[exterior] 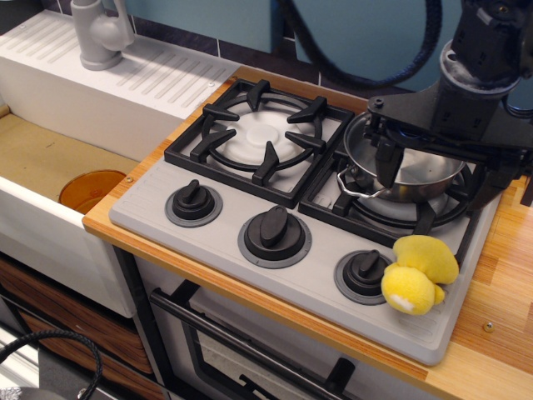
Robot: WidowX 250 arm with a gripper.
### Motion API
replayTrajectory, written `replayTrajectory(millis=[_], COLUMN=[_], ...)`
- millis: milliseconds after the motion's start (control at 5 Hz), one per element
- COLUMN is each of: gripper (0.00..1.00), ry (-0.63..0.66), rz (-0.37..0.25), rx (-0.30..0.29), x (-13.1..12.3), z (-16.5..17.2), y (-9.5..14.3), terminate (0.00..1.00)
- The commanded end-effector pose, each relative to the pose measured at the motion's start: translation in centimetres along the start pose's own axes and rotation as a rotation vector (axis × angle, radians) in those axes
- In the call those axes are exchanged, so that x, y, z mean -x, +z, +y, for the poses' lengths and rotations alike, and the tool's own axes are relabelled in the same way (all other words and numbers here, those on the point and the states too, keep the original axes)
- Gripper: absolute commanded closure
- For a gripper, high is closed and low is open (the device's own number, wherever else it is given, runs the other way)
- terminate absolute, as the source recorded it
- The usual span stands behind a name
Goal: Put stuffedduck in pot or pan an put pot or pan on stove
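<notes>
The stuffedduck (416,272), a small yellow plush, lies on the front right corner of the grey stove (233,196), beside the right knob (364,272). The shiny steel pan (420,173) sits on the right burner grate (366,218), with a wire loop handle (356,189) toward the front left. The pan looks empty. My black gripper (439,171) hangs right over the pan with its fingers spread wide. The left finger (387,165) reaches down in front of the pan near its left side; the right finger (490,177) is at the pan's right edge. It holds nothing.
The left burner grate (262,133) is bare. Two more knobs (193,200) (274,229) line the stove front. A white sink unit (92,92) with a grey faucet (100,33) stands at the left, with an orange bowl (90,188) in the basin. Wooden counter (504,283) lies to the right.
</notes>
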State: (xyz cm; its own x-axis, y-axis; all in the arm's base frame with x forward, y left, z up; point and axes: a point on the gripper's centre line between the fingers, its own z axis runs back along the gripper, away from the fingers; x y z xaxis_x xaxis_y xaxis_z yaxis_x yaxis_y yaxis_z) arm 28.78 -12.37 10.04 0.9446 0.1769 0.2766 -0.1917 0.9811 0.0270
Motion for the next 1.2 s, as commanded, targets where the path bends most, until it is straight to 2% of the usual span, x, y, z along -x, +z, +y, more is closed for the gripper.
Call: replayTrajectory(millis=[0, 400, 1000], gripper=[0.00, 0.00, 0.00], ry=[0.000, 0.015, 0.016], rz=[0.000, -0.037, -0.079], rx=[0.000, 0.026, 0.027], x=[0.0, 0.9, 2.1], z=[0.0, -0.6, -1.1], y=[0.0, -2.4, -4.0], terminate=[0.00, 0.00, 0.00])
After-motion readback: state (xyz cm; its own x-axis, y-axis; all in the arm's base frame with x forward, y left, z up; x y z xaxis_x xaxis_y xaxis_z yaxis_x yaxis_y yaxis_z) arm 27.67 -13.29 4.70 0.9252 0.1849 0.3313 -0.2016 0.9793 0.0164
